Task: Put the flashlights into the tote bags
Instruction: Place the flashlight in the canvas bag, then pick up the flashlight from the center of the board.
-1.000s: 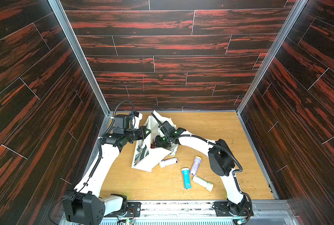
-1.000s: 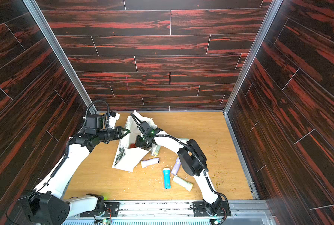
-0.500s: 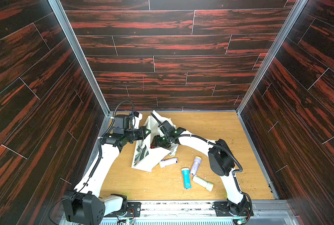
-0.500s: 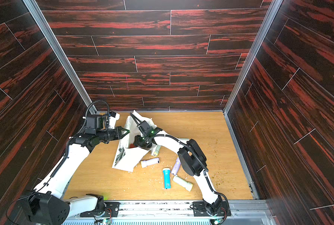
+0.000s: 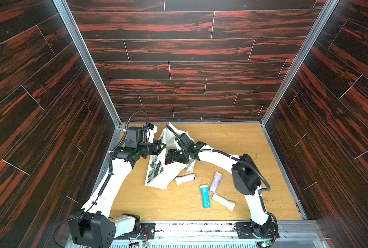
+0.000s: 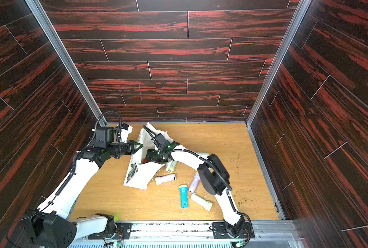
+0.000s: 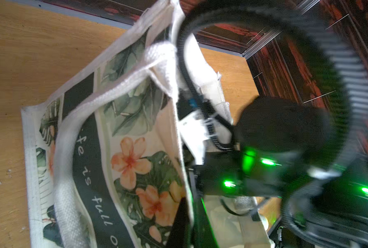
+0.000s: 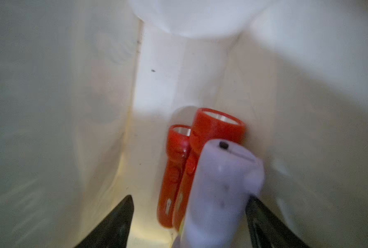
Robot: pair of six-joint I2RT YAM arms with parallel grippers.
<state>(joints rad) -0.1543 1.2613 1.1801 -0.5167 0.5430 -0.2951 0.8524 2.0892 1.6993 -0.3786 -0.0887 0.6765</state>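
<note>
Red flashlights (image 8: 213,131) inside bag (image 8: 60,96) (wrist only).

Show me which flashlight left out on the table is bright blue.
The blue flashlight lying alongside the cream flashlight, toward the robot's base; the others out on the table are lavender or cream.

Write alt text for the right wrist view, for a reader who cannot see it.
Inside an off-white tote bag, a blurred lavender flashlight shows between the open jaws of the right tool, in front of two red flashlights lying side by side.
</note>
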